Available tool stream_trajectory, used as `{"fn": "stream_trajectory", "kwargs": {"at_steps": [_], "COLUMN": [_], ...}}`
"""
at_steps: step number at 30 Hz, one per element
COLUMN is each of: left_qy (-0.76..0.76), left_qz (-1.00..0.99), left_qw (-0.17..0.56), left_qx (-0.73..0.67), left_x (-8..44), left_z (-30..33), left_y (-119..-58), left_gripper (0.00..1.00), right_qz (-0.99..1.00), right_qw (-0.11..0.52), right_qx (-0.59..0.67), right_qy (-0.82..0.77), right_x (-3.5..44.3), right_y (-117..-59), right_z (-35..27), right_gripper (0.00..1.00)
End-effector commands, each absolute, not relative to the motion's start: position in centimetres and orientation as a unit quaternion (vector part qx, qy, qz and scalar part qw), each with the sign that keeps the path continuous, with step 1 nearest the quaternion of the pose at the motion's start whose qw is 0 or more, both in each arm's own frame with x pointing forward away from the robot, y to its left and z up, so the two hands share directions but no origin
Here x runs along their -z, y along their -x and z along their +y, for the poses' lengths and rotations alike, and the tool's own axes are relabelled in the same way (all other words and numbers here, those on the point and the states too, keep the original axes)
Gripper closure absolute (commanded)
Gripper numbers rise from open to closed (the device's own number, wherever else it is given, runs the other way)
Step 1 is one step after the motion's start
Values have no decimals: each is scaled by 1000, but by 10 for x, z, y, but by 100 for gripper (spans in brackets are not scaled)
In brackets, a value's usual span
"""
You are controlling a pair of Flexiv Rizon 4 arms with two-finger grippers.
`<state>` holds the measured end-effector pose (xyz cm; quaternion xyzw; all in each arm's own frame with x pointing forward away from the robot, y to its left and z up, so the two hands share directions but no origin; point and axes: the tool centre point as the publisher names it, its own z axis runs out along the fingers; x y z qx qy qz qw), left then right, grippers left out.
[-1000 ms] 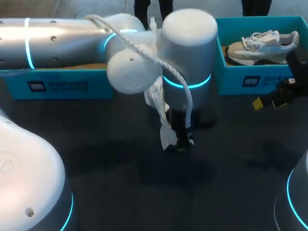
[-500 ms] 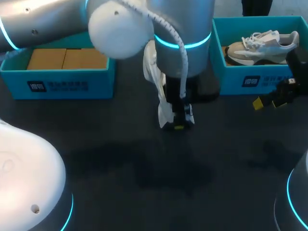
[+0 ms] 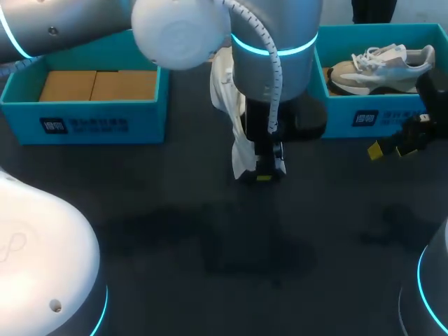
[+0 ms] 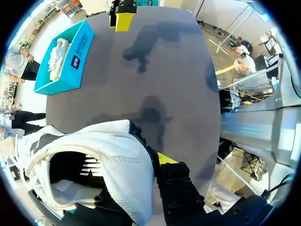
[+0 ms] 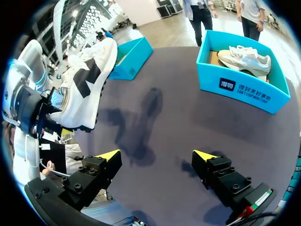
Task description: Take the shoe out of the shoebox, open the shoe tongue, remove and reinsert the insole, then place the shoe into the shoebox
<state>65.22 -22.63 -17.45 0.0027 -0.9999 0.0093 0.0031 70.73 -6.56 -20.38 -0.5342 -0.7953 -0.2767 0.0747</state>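
The shoe (image 3: 240,150) is white with black patches. It hangs off the table (image 3: 175,231), roughly level, sole down, in the gap between the two boxes and a little nearer than they are. The left gripper (image 3: 264,175) pinches it: in the left wrist view the padded wall beside the shoe's opening runs between the fingers. One yellow tip (image 4: 164,157) presses against the outside, and the other finger is hidden by the shoe. The dark inside of the shoe (image 4: 108,160) shows through the opening. The left arm comes in from the far left and drops down over the middle of the table.

The left box (image 3: 91,122) is blue and holds brown cardboard. The right box (image 3: 364,115) is the same blue and holds a second shoe (image 3: 378,66) (pale grey, standing on its sole).

The right gripper (image 3: 392,147) hangs at the right edge, just in front of the right box. Its fingers are spread wide with nothing between them, as its own wrist view shows (image 5: 157,157).
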Motion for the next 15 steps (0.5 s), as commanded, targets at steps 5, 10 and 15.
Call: {"fn": "stream_trajectory", "kwargs": {"at_steps": [5,10,15], "left_qy": [-2,-2,0], "left_qz": [-1000,-1000,-1000], "left_qw": [3,3,10], "left_qx": [-10,-10,-3], "left_x": [173,173,169], "left_z": [-226,-226,-217], "left_y": [-653,-653,-657], "left_gripper": [100,100,100], "right_qz": [-795,-795,-795], "right_qw": [74,74,74], "right_qx": [277,277,277], "right_qy": [535,535,535], "right_x": [204,204,204], "right_y": [-706,-706,-706], "right_z": [-65,-65,-65], "right_gripper": [0,0,0]}}
